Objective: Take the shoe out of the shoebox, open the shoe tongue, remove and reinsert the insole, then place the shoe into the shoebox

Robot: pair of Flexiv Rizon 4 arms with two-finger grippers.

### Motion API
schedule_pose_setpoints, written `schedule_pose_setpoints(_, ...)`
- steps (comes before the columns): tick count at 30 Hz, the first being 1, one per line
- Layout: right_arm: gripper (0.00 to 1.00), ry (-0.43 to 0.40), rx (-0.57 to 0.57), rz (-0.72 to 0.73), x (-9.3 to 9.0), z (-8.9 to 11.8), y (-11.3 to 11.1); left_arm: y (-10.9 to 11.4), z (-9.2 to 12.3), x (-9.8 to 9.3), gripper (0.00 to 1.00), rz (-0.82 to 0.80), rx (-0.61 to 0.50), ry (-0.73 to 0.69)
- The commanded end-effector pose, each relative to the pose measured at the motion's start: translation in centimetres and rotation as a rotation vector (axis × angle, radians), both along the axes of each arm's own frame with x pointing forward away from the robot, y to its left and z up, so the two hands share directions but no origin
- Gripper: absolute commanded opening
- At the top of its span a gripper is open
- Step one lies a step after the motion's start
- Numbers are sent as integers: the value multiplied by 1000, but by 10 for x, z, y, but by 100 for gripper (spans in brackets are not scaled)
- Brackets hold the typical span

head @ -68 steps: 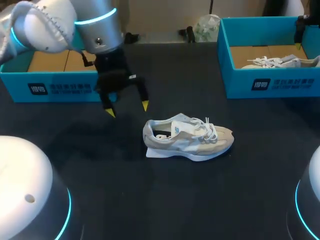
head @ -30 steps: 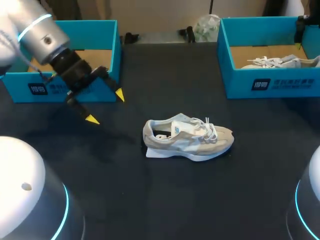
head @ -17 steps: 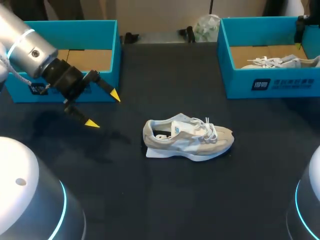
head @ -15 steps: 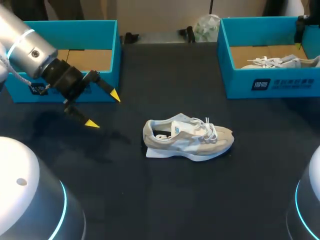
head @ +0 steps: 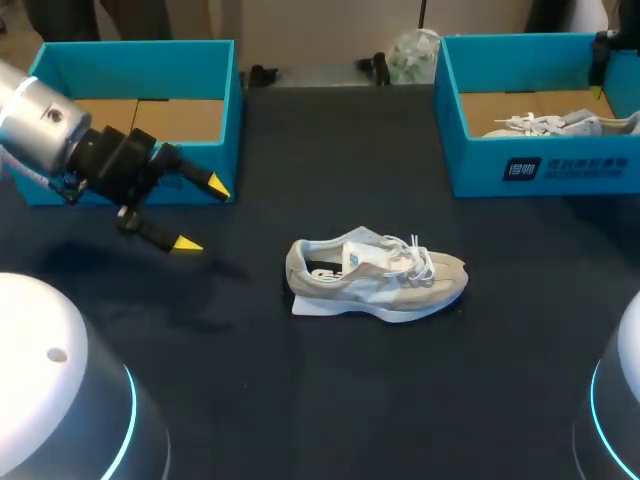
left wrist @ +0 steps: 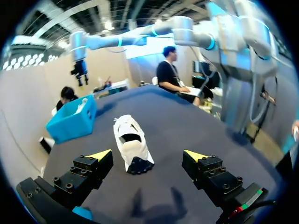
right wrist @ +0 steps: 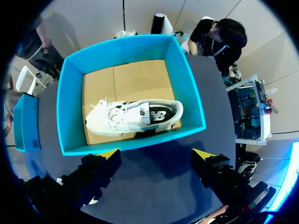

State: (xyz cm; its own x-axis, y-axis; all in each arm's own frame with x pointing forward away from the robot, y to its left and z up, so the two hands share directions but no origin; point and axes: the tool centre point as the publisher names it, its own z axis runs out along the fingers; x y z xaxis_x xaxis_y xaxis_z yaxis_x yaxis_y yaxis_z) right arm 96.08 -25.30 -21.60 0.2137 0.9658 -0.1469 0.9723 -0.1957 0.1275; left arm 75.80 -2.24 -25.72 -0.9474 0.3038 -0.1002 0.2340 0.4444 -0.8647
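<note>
- The beige-and-white shoe (head: pixel 375 277) stands upright on its sole near the middle of the dark desk (head: pixel 330 400), outside both boxes, laces up and toe toward the right side of the head view.
- The left shoebox (head: pixel 228 120), a blue open box at the desk's far left, shows a brown cardboard floor.
- The right shoebox (head: pixel 545 165), also blue and open, sits at the far right; a second white shoe (right wrist: pixel 133 116) stands upright on its sole on the brown cardboard floor inside.
- The left arm (head: pixel 45 125) comes in low in front of the left shoebox; the left jaws are spread wide with nothing between them, their yellow tips turned toward the shoe on the desk and well apart from it. In the left wrist view that shoe (left wrist: pixel 131 144) lies ahead, heel nearest.
- The right jaws hang above the right shoebox, spread wide and holding nothing; in the right wrist view the box's near wall (right wrist: pixel 135 142) lies just ahead of the tips.
</note>
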Motion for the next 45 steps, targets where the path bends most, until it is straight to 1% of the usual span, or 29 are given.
schedule_pose_setpoints(1, 100, -2, 0, -1, -1, 0, 0, 4, -14, -9, 100, 164, -44, -38)
schedule_pose_setpoints(4, 100, -2, 0, -1, -1, 0, 0, 5, -24, -8, 100, 221, -69, -24)
schedule_pose_setpoints(9, 100, -2, 0, -1, -1, 0, 0, 2, -40, -9, 100, 260, -83, -11)
schedule_pose_setpoints(10, 100, -2, 0, -1, -1, 0, 0, 2, -44, -9, 100, 276, -109, -6)
schedule_pose_setpoints(12, 100, -2, 0, -1, -1, 0, 0, 2, -55, -8, 100, 284, -90, -14)
schedule_pose_setpoints(14, 100, -2, 0, -1, -1, 0, 0, 2, -65, -8, 100, 288, -103, 8)
schedule_pose_setpoints(15, 100, -2, 0, -1, -1, 0, 0, 1, -69, -8, 100, 289, -115, -5)
schedule_pose_setpoints(17, 100, -2, 0, -1, -1, 0, 0, 3, -83, -7, 100, 296, -94, 5)
schedule_pose_setpoints(20, 100, -2, 0, -1, -1, 0, 0, 5, -98, -5, 100, 327, -105, 29)
schedule_pose_setpoints(27, 100, -2, 0, -1, -1, 0, 0, 7, -122, 0, 100, 363, -85, 37)
schedule_pose_setpoints(33, 100, -2, 0, -1, -1, 0, 0, 10, -136, 3, 100, 406, -83, 58)
schedule_pose_setpoints(36, 100, -2, 0, -1, -1, 0, 0, 9, -143, 5, 100, 407, -77, 54)
schedule_pose_setpoints(37, 100, -2, 0, -1, -1, 0, 0, 8, -145, 6, 100, 391, -92, 55)
schedule_pose_setpoints(45, 100, -2, 0, -1, -1, 0, 0, 8, -145, 6, 100, 391, -92, 55)
